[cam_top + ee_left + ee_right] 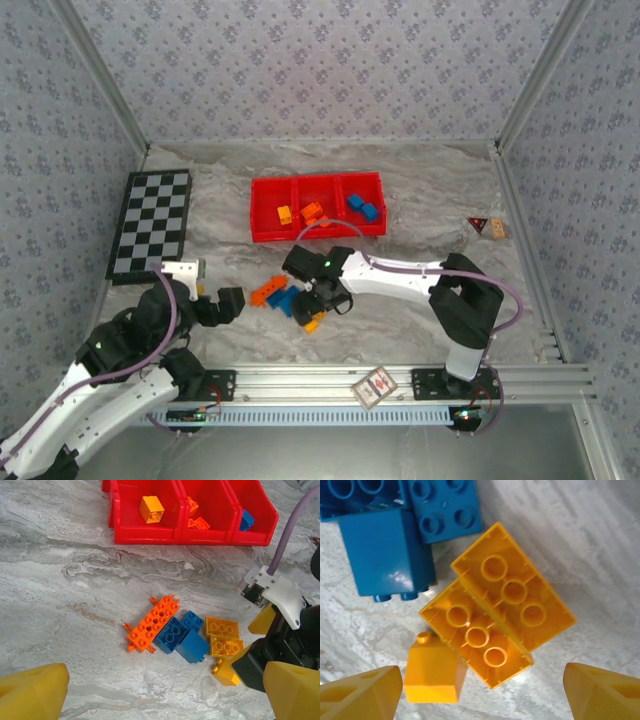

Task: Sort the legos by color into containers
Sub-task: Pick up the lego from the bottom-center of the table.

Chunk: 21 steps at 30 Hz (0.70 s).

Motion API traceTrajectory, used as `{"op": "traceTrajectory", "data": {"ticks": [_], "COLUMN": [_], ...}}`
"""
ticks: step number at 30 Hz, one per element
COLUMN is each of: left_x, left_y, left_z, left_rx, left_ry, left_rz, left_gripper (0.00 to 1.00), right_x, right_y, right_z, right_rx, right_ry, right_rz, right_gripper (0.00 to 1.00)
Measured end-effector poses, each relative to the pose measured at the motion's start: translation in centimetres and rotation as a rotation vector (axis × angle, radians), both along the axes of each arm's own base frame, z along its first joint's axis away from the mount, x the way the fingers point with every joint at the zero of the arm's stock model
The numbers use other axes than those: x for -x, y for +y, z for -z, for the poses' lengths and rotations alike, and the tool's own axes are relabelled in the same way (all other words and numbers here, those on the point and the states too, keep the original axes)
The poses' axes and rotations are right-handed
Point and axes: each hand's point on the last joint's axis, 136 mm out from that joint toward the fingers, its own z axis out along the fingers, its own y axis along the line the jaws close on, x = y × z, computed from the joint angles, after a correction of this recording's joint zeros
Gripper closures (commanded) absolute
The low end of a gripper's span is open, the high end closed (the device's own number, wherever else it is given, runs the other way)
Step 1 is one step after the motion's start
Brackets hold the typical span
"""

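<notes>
Legos are lying clustered on the bench, just nearer than the red tray; the right hand is hovering released over two touching yellow bricks, risking pinching both and dropping one.

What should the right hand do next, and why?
Probably lower and close on the paired yellow bricks: the right hand hangs open above them, a fingertip toward each side, and the left compartment of the red tray already holds a yellow brick.
</notes>
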Motion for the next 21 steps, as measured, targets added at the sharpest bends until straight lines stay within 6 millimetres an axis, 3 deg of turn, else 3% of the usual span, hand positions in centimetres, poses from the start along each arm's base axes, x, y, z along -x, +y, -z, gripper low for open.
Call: {"op": "traceTrajectory", "data": {"ticks": [6, 12, 21], "left_x": [0.0, 0.0, 0.0], "left_y": [0.0, 0.0, 0.0], "left_z": [0.0, 0.0, 0.0], "left_rx": [0.0, 0.0, 0.0], "left_ry": [-0.002, -0.002, -0.003], "left_rz": [-0.002, -0.002, -0.002], "left_gripper": [0.0, 0.0, 0.0], "right_x": [3.1, 4.9, 5.4], "right_y": [0.6, 1.8, 3.4], "right_z": [0.6, 0.9, 2.9], "right_rx": [-0.021, -0.044, -0.008], "right_ry": [0.09, 0.134, 0.161], "right_rz": [-0.015, -0.035, -0.052], "right_gripper": [0.14, 0.14, 0.19]}}
